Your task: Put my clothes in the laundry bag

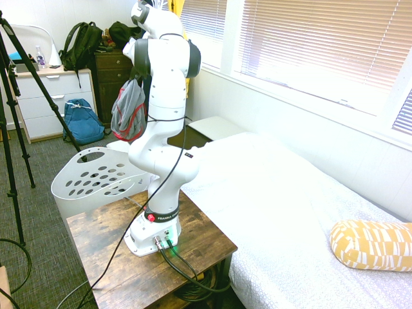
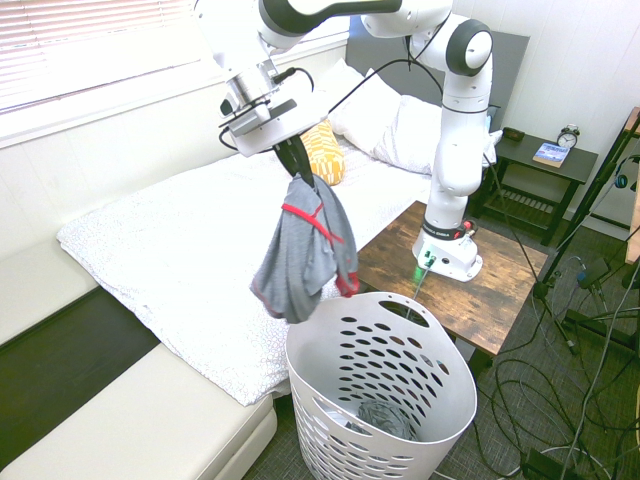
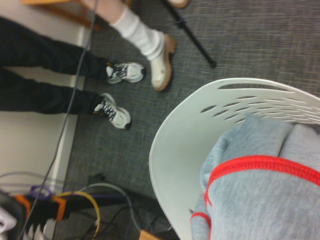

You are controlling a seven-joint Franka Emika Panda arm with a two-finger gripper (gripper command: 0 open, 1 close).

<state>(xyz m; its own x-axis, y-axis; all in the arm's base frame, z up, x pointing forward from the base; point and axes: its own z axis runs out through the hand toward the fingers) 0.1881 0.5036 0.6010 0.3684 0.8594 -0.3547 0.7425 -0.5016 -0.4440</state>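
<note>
In the second exterior view, your gripper (image 2: 294,165), upper middle of the frame, is clamped on the grey shirt (image 2: 308,245), which hangs in loose folds with red edging. The shirt is beside and above the upper left rim of the white basket (image 2: 330,425), at lower middle. If you release here, part of it could land outside, since the folds hang toward the bed (image 2: 190,270). Lower it too soon and the hem may snag on the rim, dragging or tipping the basket. A limp sleeve could also cling to your fingers as they part.
</note>
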